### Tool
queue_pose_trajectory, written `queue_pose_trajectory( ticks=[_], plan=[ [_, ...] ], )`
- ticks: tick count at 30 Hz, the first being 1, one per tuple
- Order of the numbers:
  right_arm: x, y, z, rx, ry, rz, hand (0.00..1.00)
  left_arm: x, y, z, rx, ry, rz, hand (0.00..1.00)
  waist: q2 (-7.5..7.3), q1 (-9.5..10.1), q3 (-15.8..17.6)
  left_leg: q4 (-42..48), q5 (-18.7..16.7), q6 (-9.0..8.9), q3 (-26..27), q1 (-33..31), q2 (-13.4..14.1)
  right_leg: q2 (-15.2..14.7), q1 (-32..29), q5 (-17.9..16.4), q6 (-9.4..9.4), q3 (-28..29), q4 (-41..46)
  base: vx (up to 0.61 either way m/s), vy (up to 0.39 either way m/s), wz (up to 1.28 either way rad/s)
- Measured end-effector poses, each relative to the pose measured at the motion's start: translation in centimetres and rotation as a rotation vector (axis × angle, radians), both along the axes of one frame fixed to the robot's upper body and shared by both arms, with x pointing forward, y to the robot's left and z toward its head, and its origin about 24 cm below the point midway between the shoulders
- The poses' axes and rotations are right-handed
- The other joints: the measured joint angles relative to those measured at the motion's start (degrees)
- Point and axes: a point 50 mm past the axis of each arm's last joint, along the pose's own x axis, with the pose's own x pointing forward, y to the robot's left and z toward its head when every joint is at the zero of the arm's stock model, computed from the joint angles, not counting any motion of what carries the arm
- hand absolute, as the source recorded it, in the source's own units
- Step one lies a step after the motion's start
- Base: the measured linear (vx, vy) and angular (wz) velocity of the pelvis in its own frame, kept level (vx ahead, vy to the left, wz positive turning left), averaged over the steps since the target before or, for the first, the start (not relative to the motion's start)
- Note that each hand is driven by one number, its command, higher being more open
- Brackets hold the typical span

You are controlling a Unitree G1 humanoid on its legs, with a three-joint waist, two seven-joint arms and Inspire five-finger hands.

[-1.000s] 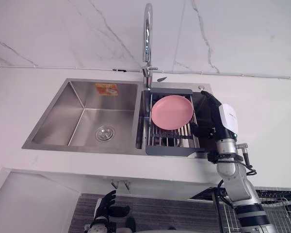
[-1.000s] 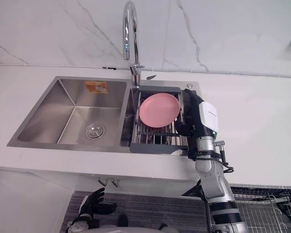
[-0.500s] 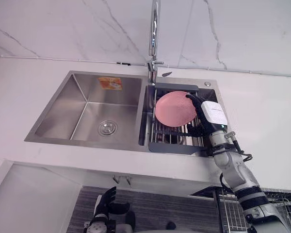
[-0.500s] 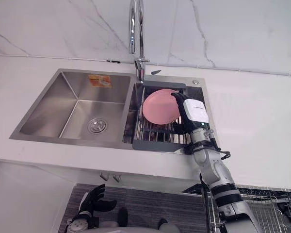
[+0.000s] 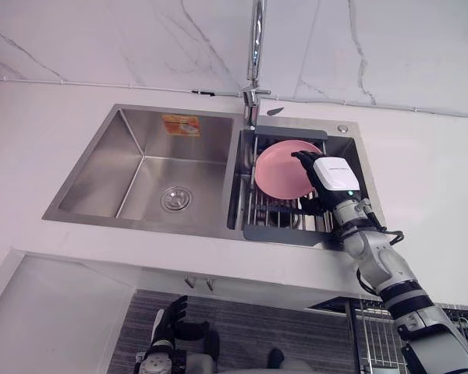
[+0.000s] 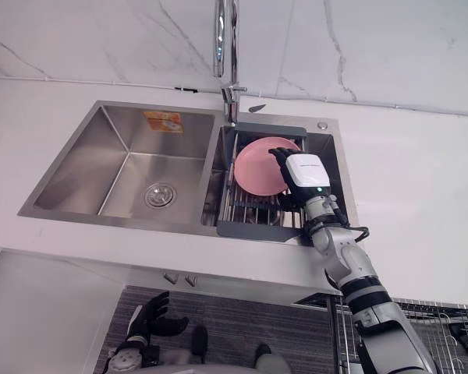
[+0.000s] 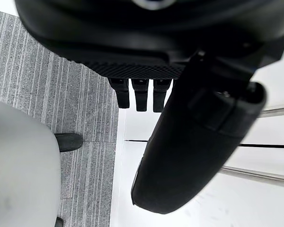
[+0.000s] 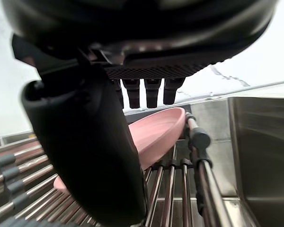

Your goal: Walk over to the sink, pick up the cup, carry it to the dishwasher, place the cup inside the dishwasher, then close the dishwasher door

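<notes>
A pink shallow dish [image 5: 277,167] leans in a dark drying rack [image 5: 277,231] set in the right basin of a steel sink [image 5: 101,175]. My right hand [image 5: 327,183] reaches in over the rack's right side, its fingers straight and spread at the dish's right edge. In the right wrist view the fingertips [image 8: 151,97] hover just above the pink dish [image 8: 156,135] without closing on it, and rack bars [image 8: 199,161] run below. My left hand [image 5: 171,327] hangs low by the floor under the counter, fingers relaxed and holding nothing.
A tall chrome faucet [image 5: 256,47] rises behind the sink's divider. The left basin [image 5: 156,179] holds only its drain. White countertop [image 5: 429,179] surrounds the sink, with a marble wall behind. A wire basket [image 6: 452,335] shows low at the right.
The camera has shifted. My right hand moved from the rack's right edge leftward and down, so its fingers now reach the pink dish's rim. The left hand stayed low.
</notes>
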Motion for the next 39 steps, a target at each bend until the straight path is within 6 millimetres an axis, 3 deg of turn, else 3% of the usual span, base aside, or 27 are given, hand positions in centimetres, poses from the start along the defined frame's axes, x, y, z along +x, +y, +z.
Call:
queue_pose_trajectory(
  ticks=[6,24,25,39],
  plan=[
    [0.8,0.0,0.8,-0.093,-0.019,0.006,0.90,0.4,0.0,0.3,0.001,-0.027,-0.001,0.90,-0.08,0.16,1.4,0.0,0.2,0.18,-0.1,-0.4,-0.2,-0.1,-0.3,0.2,0.26,-0.2,-0.2,-0.03,-0.006,0.01],
    [3.0,-0.7,3.2,-0.141,-0.064,-0.058,0.90,1.0,0.5,0.8,-0.013,-0.065,0.052,0.90,-0.61,0.56,4.3,-0.1,1.3,0.94,-0.1,-1.9,-1.2,-1.0,-1.5,0.6,0.92,-0.3,-0.4,-0.03,0.004,0.01],
    [3.1,-0.7,3.2,-0.143,-0.065,-0.066,0.30,1.0,0.5,0.8,-0.010,-0.068,0.055,0.90,-0.64,0.60,4.4,-0.1,1.4,0.98,-0.2,-1.9,-1.3,-1.0,-1.5,0.6,0.98,-0.4,-0.4,-0.05,0.015,0.02],
    [3.2,-1.9,4.5,-0.109,-0.156,-0.131,0.30,1.4,0.6,1.1,-0.016,-0.089,0.071,0.90,-0.71,1.14,5.5,-0.1,1.9,1.22,-1.1,-3.0,-1.5,-1.2,-2.1,0.8,1.19,-0.9,-0.5,-0.01,0.004,0.03]
  ],
)
